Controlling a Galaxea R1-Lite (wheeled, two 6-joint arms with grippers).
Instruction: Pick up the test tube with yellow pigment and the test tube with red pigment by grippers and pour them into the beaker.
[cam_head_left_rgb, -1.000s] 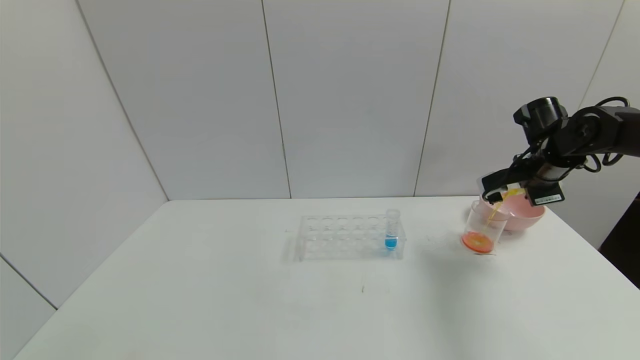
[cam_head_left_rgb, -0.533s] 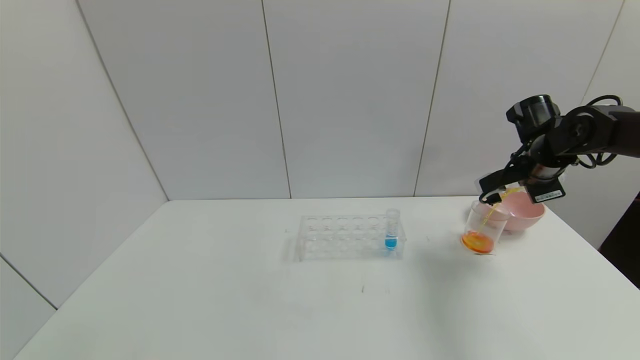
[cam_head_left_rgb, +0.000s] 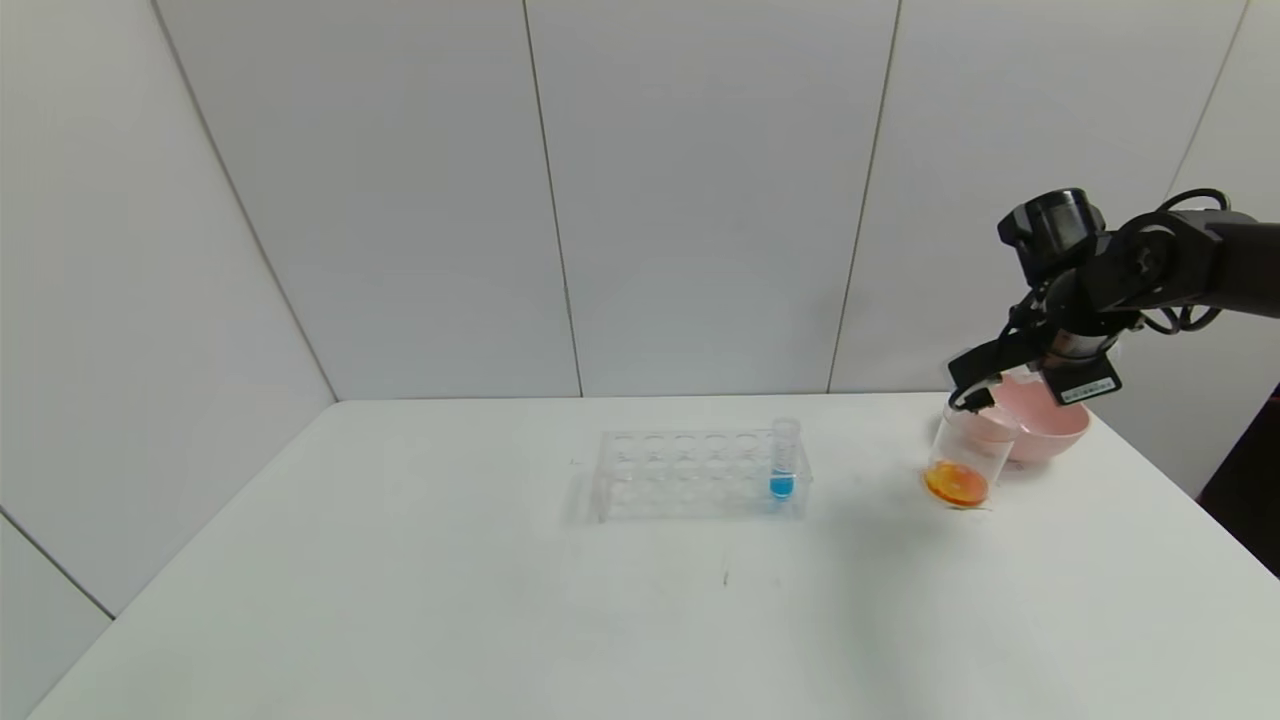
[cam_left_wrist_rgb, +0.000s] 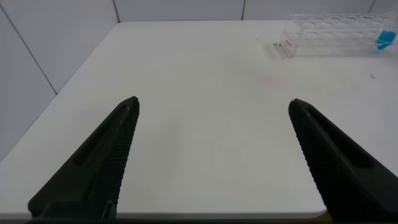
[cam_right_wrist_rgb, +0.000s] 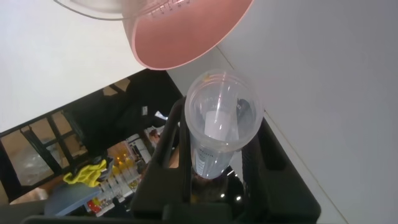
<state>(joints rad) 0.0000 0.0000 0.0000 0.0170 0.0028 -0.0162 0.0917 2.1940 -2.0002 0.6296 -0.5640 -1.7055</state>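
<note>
Right gripper (cam_head_left_rgb: 985, 398): jaws clamped tight on a clear tube (cam_right_wrist_rgb: 217, 124), as we see it in the right wrist view, looking straight into the tube's open mouth. The tube looks empty, with no yellow left inside that we can make out. In the head view the gripper sits tipped over the beaker (cam_head_left_rgb: 968, 452), its tip just at the rim, and no stream shows between tube and beaker. We take this for the yellow tube by what's in the beaker, but the tube itself gives no colour now.

The beaker stands upright on the table (cam_head_left_rgb: 500, 600), far right, touching or just in front of the pink bowl (cam_head_left_rgb: 1050, 425). It holds a shallow orange pool at the bottom, reddish-orange with a yellower patch, which we judge to be both pigments mixed.

We can't find the red tube anywhere. It is not in the rack (cam_head_left_rgb: 700, 475) and not on the table. It may be in the bowl, but we can't tell.

The rack stands mid-table, well apart from the beaker. Only the blue tube (cam_head_left_rgb: 784, 460) is in it, upright at the right end, and the other holes are bare.

Left gripper (cam_left_wrist_rgb: 211, 155): parked off over the near-left table edge, jaws wide apart, nothing between them. It does not appear in the head view.

Progress: we judge both pours essentially done. What's left, likely, is to right the empty tube and set it down somewhere, bowl or rack.
</note>
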